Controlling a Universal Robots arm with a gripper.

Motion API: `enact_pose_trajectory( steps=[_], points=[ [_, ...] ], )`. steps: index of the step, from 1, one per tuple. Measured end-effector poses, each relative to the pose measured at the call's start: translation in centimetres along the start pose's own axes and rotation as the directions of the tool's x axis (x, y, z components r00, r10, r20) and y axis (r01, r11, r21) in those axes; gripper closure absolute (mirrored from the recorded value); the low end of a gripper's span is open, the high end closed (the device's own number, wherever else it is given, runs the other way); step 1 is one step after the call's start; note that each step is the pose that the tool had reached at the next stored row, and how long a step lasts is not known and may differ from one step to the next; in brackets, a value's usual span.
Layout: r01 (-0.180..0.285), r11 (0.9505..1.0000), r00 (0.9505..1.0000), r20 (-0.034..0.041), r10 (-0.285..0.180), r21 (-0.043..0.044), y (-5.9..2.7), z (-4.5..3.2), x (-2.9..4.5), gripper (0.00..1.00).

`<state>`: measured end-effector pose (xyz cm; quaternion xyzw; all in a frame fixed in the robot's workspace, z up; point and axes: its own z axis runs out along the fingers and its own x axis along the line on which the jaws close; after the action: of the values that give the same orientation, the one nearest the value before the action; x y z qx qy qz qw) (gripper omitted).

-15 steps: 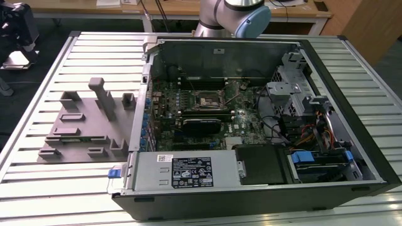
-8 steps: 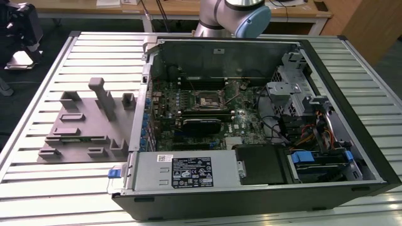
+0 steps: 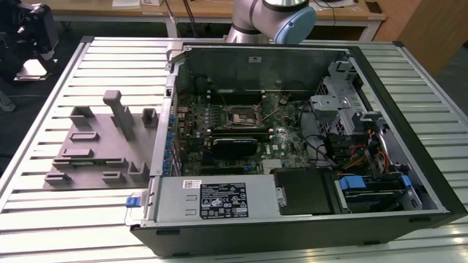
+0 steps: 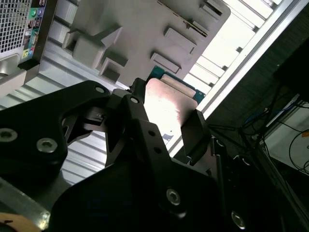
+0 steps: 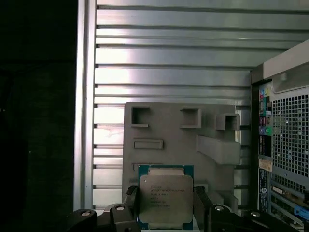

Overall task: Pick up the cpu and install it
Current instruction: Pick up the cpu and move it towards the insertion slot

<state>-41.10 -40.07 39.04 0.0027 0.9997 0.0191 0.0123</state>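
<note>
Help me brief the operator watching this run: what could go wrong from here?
1. The gripper holds the cpu by two edges only, above the fixture tray; it may slip or tilt.
2. The socket sits deep in the case among cables; a skewed descent might snag or seat it crooked.

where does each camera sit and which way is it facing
Exterior view: high above, looking down on the table, open computer and grey tray; arm at the far side.
First wrist view: on the wrist, looking past the end effector at the cpu it grips, tray beyond.
Second wrist view: behind the end effector's body, sharing that cpu and tray.
</note>
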Motion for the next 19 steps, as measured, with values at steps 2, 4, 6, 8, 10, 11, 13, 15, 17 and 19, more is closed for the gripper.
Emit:
enact_pose_trajectory(
  steps=[2, 4, 6, 8, 10, 11, 13, 15, 17, 19],
  points=[
    [0.0, 1.0, 1.0, 0.0, 0.0, 0.0, 0.0, 0.01, -0.27, 0.46],
    [0.0, 1.0, 1.0, 0.0, 0.0, 0.0, 0.01, 0.01, -0.56, 0.46],
    [0.0, 1.0, 1.0, 0.0001, 0.0, -0.0001, 0.01, 0.03, -0.88, 0.46],
    [0.0, 1.0, 1.0, 0.0, 0.0, 0.0, 0.02, 0.03, -1.17, 0.46],
    [0.0, 1.0, 1.0, 0.0, 0.0, 0.0, 0.02, 0.04, -1.45, 0.46],
    [0.0, 1.0, 1.0, 0.0, 0.0, -0.0001, 0.02, 0.04, -1.59, 0.46],
    [0.0, 1.0, 1.0, 0.0, 0.0, 0.0, 0.03, 0.05, -1.87, 0.46],
    [0.0, 1.0, 1.0, 0.0001, 0.0, -0.0001, 0.03, 0.06, -2.15, 0.46],
    [0.0, 1.0, 1.0, 0.0, 0.0, -0.0001, 0.04, 0.06, -2.45, 0.46],
    [0.0, 1.0, 1.0, 0.0, 0.0, 0.0, 0.04, 0.07, -2.75, 0.46]
  ],
)
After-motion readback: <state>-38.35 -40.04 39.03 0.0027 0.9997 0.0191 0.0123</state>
